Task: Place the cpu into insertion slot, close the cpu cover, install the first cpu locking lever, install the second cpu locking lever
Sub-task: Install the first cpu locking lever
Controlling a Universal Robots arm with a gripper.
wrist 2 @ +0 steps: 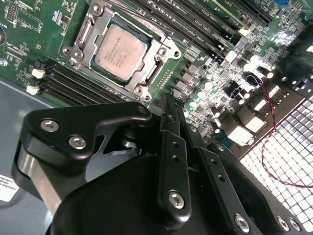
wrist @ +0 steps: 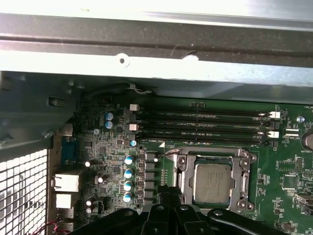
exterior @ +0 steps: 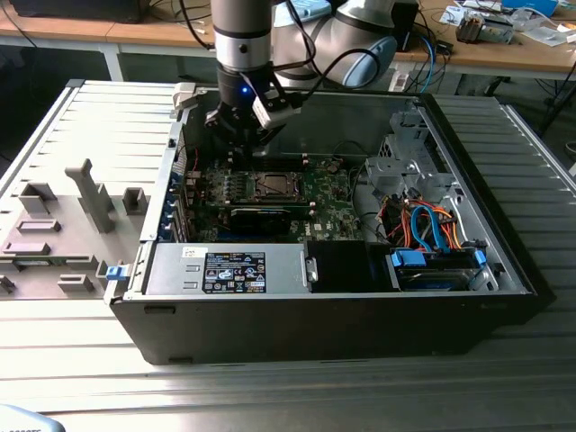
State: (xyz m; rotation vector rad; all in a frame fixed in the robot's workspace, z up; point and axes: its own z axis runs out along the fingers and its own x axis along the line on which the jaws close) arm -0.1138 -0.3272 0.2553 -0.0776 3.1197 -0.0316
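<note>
Showing progress: the cpu [wrist 2: 120, 52] already lies flat in the insertion slot [wrist 2: 78, 45], silver top up, and the cpu cover [wrist 2: 166, 53] frames it, lying down around its edges, as seen in both wrist views.
Levers: thin wire levers [wrist: 172, 152] run along the socket's sides; whether either is hooked under its catch I cannot tell, so the two locking steps may be what is left.
Exterior view, its left: a grey fixture tray [exterior: 54, 225] with upright blocks sits beside the open computer case [exterior: 486, 297].
Exterior view, middle: the arm [exterior: 241, 36] comes straight down into the case, with the gripper [exterior: 236, 135] hanging above the green motherboard [exterior: 328, 202], just behind the socket [exterior: 273, 186] and apart from it.
Exterior view, its right: coloured cables [exterior: 427, 229] and a drive bay fill that end of the case.
Gripper state: in the second wrist view the black fingers [wrist 2: 172, 161] are pressed together with nothing between them, their tips close to the socket's corner.
Memory slots: long black slots [wrist: 205, 125] run alongside the socket in the first wrist view.
</note>
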